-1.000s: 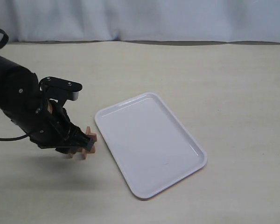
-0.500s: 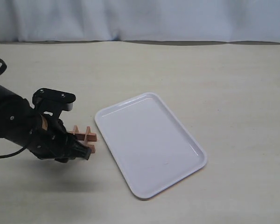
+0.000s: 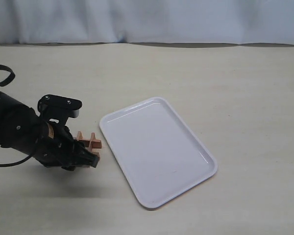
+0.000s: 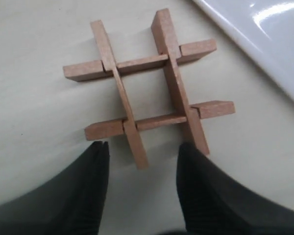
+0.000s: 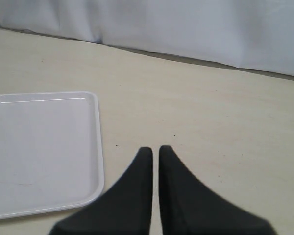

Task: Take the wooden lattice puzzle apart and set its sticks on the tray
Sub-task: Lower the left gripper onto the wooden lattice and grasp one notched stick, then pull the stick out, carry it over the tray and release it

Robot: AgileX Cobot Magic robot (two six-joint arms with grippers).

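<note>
The wooden lattice puzzle [image 4: 179, 93] lay whole on the counter [image 3: 210, 73], just beside the white tray [image 3: 157, 147], which held no sticks, so disassembly had apparently not begun. The left gripper [image 4: 143, 149] hung low with its fingers moderately apart, holding nothing, their tips at the nearest stick ends. The right gripper [image 5: 155, 149], fingers nearly together and empty, sat well away. The next move probably called for pinching one stick and sliding it free of its notches. A second earlier the left fingers had covered most of the puzzle; the arm had since sunk.
</note>
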